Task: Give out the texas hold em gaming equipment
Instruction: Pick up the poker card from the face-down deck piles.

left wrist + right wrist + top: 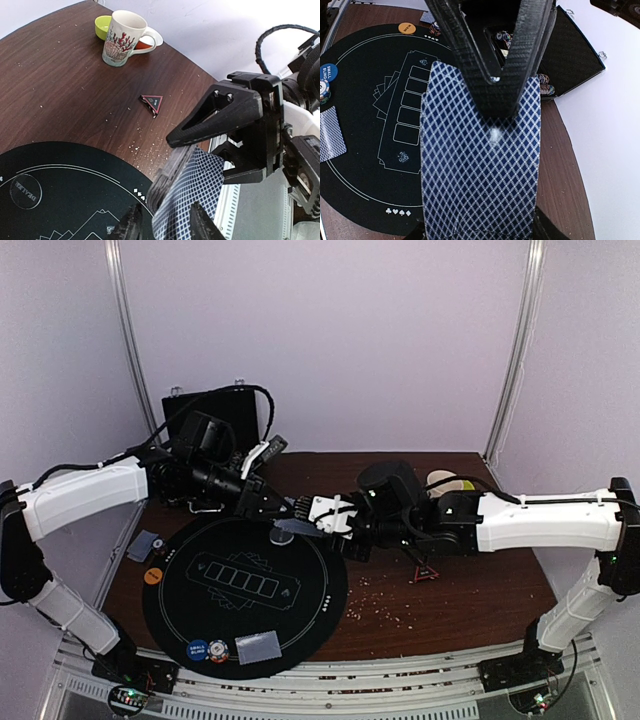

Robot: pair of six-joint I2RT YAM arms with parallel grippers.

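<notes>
From my console, the right gripper (200, 156) is closed on the deck of cards (480, 165). One finger lies at each side edge of its blue-diamond back, the jaws parted by the deck's width, and the deck hangs in the air above the round black mat (310, 615) at its 1 o'clock rim. The left gripper (165, 226) meets it from the 10 o'clock side, its fingertips straddling the deck's free end; I cannot tell whether they pinch a card. On the mat, face-down cards (257, 645) lie at 6 o'clock, a blue disc (197, 649) and a red-white chip (218, 650) at 7, and an orange disc (152, 576) at 9. Some loose cards (143, 545) sit off the mat at 10 o'clock.
</notes>
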